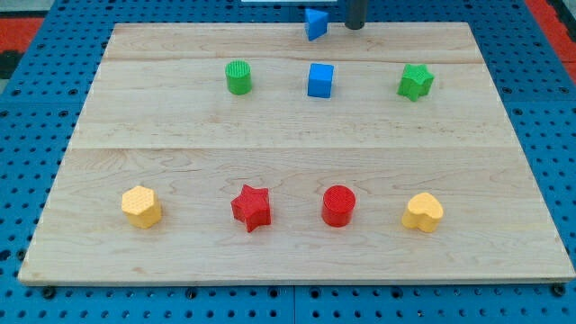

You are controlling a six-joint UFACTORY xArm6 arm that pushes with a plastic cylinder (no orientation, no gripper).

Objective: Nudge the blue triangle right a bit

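The blue triangle [315, 23] sits at the top edge of the wooden board [297, 153], near the middle. My tip [355, 27] is the lower end of the dark rod at the view's top. It stands just to the right of the blue triangle, a small gap apart from it.
A green cylinder [238, 77], a blue cube [320, 80] and a green star [415, 82] form a row below the triangle. A yellow block [141, 206], a red star [252, 208], a red cylinder [338, 205] and a yellow heart [422, 212] line the bottom.
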